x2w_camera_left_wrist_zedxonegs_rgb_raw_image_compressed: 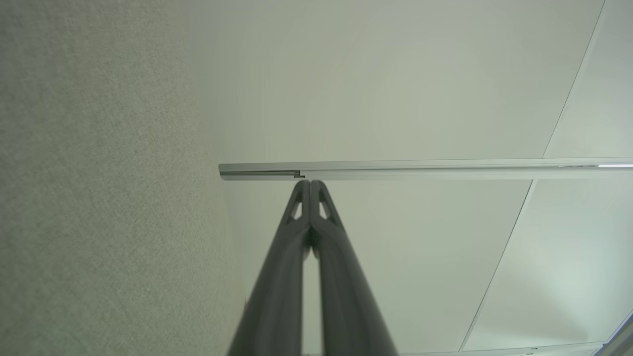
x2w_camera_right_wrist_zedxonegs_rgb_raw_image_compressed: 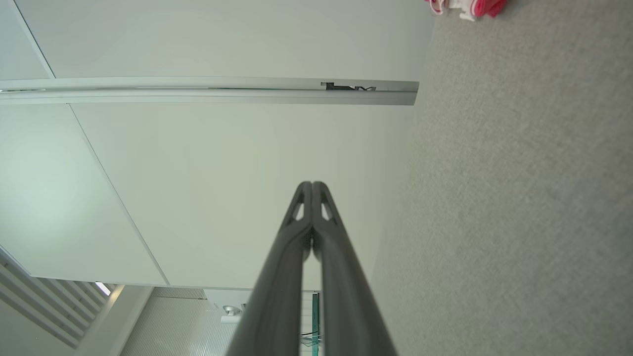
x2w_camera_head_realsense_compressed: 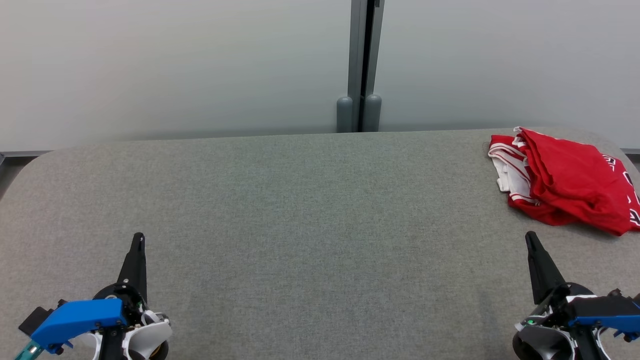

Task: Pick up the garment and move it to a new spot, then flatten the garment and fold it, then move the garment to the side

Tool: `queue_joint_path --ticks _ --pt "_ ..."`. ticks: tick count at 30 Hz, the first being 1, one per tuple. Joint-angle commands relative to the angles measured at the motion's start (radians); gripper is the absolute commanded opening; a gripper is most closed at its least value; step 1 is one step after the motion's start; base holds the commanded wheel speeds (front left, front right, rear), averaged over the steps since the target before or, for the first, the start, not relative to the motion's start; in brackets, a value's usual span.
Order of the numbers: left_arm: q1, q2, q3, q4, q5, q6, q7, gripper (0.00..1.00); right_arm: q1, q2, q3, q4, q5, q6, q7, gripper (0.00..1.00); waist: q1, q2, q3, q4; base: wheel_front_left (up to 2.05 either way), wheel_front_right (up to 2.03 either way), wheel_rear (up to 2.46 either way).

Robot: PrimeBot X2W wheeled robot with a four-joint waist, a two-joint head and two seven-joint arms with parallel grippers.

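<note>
Looking down over the grey table (x2w_camera_head_realsense_compressed: 300, 200), we see the red garment (x2w_camera_head_realsense_compressed: 570, 182) lying in a loose, crumpled heap at the far right corner. White striped trim shows along its left edge and white lettering on its right side. It rests on the table surface, close to the rounded far edge.

Our left gripper (x2w_camera_head_realsense_compressed: 138, 239) sits at the near left, its two dark fingers pressed together into a single point and holding nothing. Our right gripper (x2w_camera_head_realsense_compressed: 529, 237) sits at the near right, likewise closed tip to tip and empty. Its tip points toward the far side and lies near the garment's near edge, apart from it.

In both wrist views we see the fingers meeting at their tips. In the right wrist view a bit of the garment peeks in at the top edge, well apart from the fingertips.

Beyond the table stands a pale wall (x2w_camera_head_realsense_compressed: 175, 65), split by a grey post (x2w_camera_head_realsense_compressed: 361, 65).
</note>
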Motion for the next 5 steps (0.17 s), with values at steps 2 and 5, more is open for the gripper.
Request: queue_joint_path --ticks 2,5 --pt "-0.010 -0.001 0.001 -0.004 -0.003 -0.004 0.004 0.00 -0.015 -0.005 -0.003 -0.003 0.003 0.001 0.003 0.00 0.0000 -0.0001 0.000 0.000 0.00 0.00 0.00" --pt "-0.010 -0.001 0.001 -0.004 -0.003 -0.004 0.004 0.00 -0.015 -0.005 -0.003 -0.003 0.003 0.001 0.003 0.00 0.0000 -0.0001 0.000 0.000 0.00 0.00 0.00"
